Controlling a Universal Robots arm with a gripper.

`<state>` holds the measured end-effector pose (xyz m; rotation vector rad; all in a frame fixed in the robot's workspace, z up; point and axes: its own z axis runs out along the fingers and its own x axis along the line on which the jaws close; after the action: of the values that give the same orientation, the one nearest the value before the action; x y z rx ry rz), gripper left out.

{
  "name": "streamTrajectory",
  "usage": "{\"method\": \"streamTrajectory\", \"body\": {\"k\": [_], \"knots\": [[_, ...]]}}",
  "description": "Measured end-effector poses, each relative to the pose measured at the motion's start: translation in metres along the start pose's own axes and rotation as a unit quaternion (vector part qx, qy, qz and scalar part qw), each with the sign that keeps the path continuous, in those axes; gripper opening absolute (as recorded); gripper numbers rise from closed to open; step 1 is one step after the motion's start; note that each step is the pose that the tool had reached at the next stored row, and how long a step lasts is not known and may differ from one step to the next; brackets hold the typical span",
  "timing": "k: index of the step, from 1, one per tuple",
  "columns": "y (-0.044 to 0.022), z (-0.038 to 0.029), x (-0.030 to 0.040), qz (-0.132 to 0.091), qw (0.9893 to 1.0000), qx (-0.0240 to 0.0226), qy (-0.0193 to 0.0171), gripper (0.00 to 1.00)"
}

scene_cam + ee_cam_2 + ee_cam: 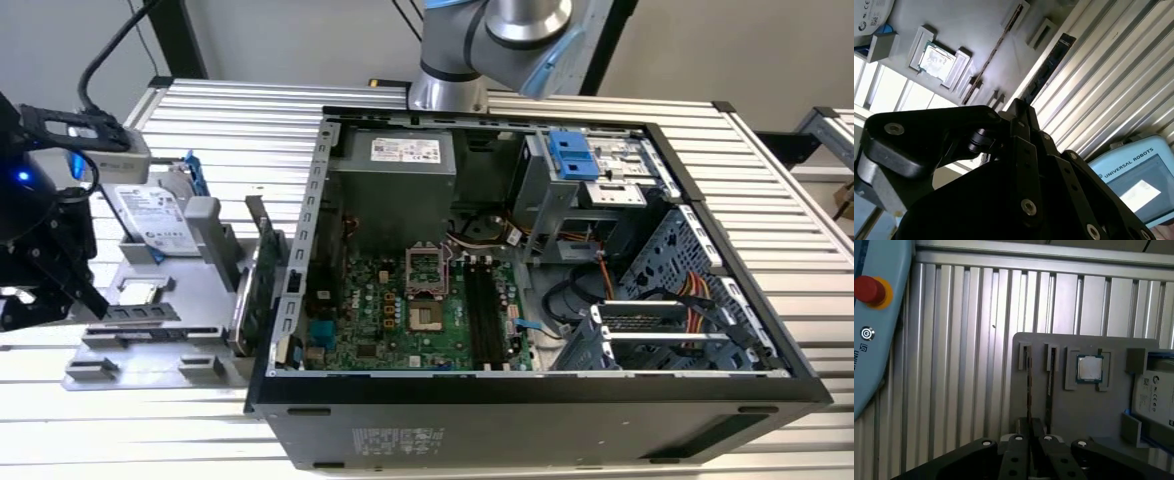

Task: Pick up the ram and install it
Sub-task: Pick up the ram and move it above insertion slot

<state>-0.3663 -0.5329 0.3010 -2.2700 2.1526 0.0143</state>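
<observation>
A ribbed aluminium table (240,110) carries an open computer case (534,410) and, at the exterior view's left, a grey parts holder (1079,410). The ram (1048,67) is held on edge above the holder, well apart from the processor chip (1089,367). The gripper (1031,429) sits at the ram's left end, its fingers pinched onto it.

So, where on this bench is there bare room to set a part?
Bare ribbed table lies nearer the camera than the grey tray, and past the computer case on the exterior view's right. Tray and case interior are crowded.
</observation>
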Motion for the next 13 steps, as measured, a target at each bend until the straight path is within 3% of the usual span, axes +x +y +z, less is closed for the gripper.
{"method": "streamTrajectory", "body": {"k": [3,13], "knots": [[0.0,-0.0083,-0.0001,0.0,1.0,0.0,0.0,0.0],[0.0,-0.022,-0.0003,0.0,1.0,0.0,0.0,0.0]]}}
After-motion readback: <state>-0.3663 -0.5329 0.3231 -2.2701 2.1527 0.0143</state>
